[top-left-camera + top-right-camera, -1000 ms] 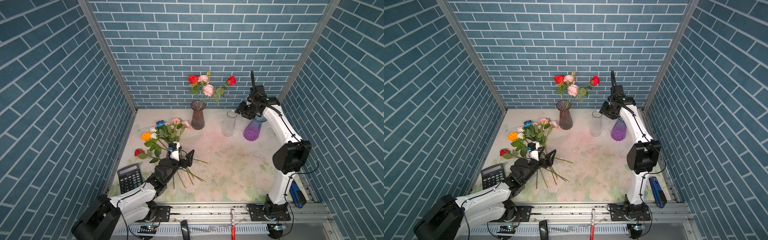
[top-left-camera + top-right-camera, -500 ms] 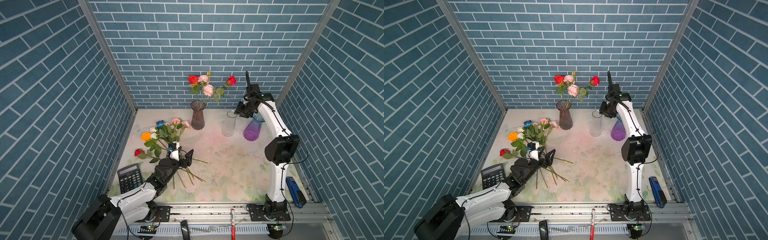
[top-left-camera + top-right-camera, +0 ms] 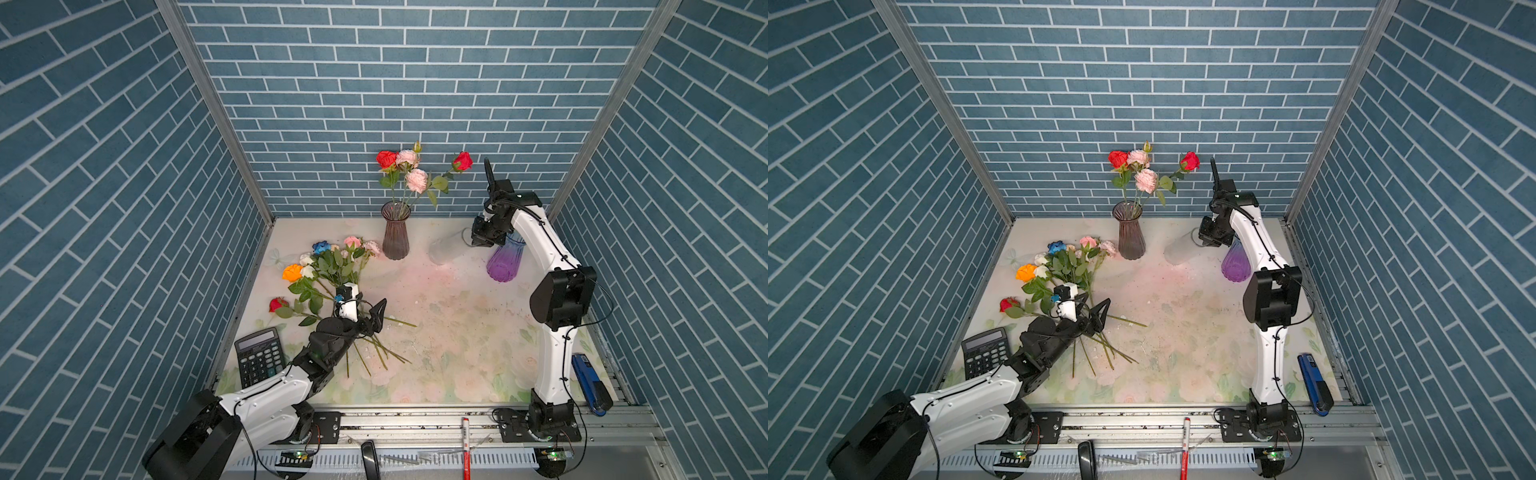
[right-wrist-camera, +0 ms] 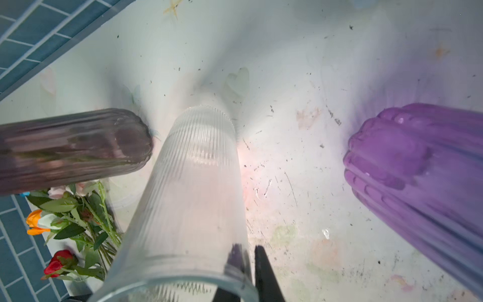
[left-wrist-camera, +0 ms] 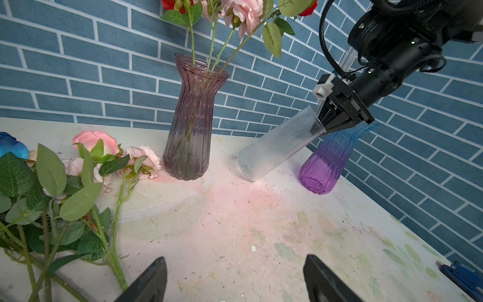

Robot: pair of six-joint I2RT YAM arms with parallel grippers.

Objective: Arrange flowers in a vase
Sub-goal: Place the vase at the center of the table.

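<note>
Rightward, near the back wall: right jaws were closed on the rim of the clear ribbed vase (image 5: 277,147), one side inside the mouth, the other outside. Vase was tilted, mouth leaning toward that arm, base edge apparently down on the counter (image 3: 457,332). It sat between the smoky mauve vase (image 3: 395,235) and the purple-to-blue vase (image 3: 504,264); whether it touched either, I could not tell.

Mauve vase was upright and held four standing flowers (image 3: 409,172): two red, two pink.

Loose flowers (image 3: 328,266) lay fanned on the counter's left side, blooms toward the back wall, stems toward the front. Colours: blue, pink, white, orange, plus one red off to the side.

Left jaws were wide apart well above the crossed stems, gripping nothing. In the left wrist view only bare counter showed between them.

Calculator (image 3: 259,357) lay by the left edge, beside that arm. Blue stapler (image 3: 590,384) lay at the right edge, near the front.
</note>
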